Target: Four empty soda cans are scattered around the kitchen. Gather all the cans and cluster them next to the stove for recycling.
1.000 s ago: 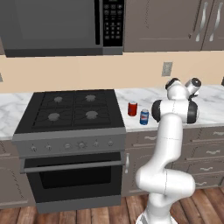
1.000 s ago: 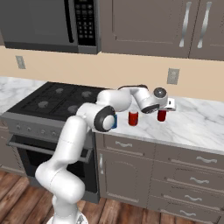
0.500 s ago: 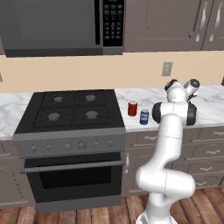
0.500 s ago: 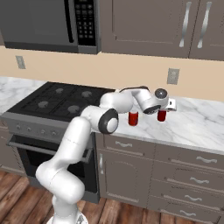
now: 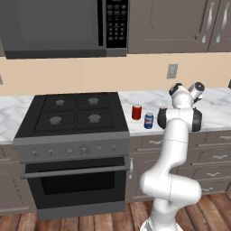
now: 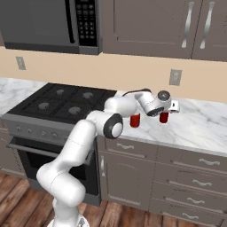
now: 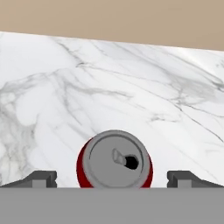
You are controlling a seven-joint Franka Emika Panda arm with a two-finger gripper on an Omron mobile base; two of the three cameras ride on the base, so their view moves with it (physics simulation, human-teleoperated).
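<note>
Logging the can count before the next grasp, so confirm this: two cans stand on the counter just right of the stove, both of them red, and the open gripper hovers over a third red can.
One detail is wrong: the two cans by the stove are not both red. The left base view shows a red can and a blue can. The open gripper over a third red can stands.

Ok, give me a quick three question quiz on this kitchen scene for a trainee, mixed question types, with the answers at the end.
1. True or false: the hand is shut on a can.
2. Which side of the stove do the cans on the counter stand, seen from the base cameras: left or right?
3. In the hand view, what lies between the fingertips?

Key
1. False; the hand is open.
2. Right.
3. A red can, upright, seen from above, untouched.
</note>
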